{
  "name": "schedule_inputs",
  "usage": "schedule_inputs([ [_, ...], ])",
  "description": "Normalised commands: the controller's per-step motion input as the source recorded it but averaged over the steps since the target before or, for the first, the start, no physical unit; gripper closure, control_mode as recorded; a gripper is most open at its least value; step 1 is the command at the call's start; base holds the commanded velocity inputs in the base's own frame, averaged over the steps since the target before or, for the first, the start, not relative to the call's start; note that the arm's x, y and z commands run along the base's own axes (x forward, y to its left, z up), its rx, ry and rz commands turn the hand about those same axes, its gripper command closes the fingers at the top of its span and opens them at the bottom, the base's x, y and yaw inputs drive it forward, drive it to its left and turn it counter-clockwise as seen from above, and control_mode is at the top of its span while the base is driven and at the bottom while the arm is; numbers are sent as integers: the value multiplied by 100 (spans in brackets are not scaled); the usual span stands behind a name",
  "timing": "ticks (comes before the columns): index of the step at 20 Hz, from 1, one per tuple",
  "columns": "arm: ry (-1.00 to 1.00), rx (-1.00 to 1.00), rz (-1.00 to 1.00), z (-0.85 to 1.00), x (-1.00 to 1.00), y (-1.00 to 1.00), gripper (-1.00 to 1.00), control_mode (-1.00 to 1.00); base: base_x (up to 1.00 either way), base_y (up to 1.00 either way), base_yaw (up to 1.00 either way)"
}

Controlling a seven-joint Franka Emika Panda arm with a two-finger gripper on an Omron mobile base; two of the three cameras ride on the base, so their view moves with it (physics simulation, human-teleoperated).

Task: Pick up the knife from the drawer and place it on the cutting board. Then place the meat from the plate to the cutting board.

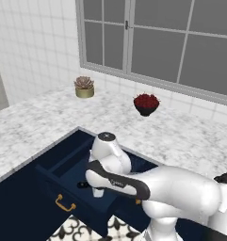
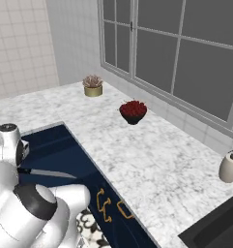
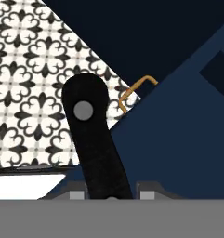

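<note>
The knife (image 3: 90, 135) has its black handle clamped between my gripper's (image 3: 111, 195) fingertips, the riveted end sticking away from the hand. In the right base view its silver blade (image 2: 50, 173) points right, over the open navy drawer (image 2: 55, 145). From the left base view my hand (image 1: 98, 188) hangs low over the drawer (image 1: 63, 162), and the dark handle end (image 1: 82, 185) pokes out to its left. The drawer's brass pull (image 1: 65, 203) faces the room. The cutting board, plate and meat are out of view.
A potted succulent (image 1: 84, 87) and a dark bowl of red fruit (image 1: 146, 103) stand on the marble counter (image 1: 181, 136) under the window. A soap dispenser (image 2: 230, 166) sits by the sink (image 2: 219, 227). Narrower navy drawers (image 2: 108, 206) and patterned floor tiles (image 3: 29, 93) lie below.
</note>
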Motion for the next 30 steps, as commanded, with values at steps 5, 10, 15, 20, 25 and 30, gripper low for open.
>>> schedule_inputs([
  [5, 0, -16, 8, 100, -53, 1, 100, -100, 0, 0, 0],
  [10, 5, -17, 7, 100, -26, 0, 100, -100, 0, 0, 0],
  [15, 14, -11, 0, 100, 6, -18, 100, -100, 0, 0, 0],
  [20, 0, 0, 0, 99, 0, -77, 100, -100, 0, 0, 0],
  [25, 0, 8, -1, 24, -18, -45, 100, -100, 0, 0, 0],
  [30, 0, 0, 0, 0, 0, 0, 100, 100, -25, 1, 0],
])
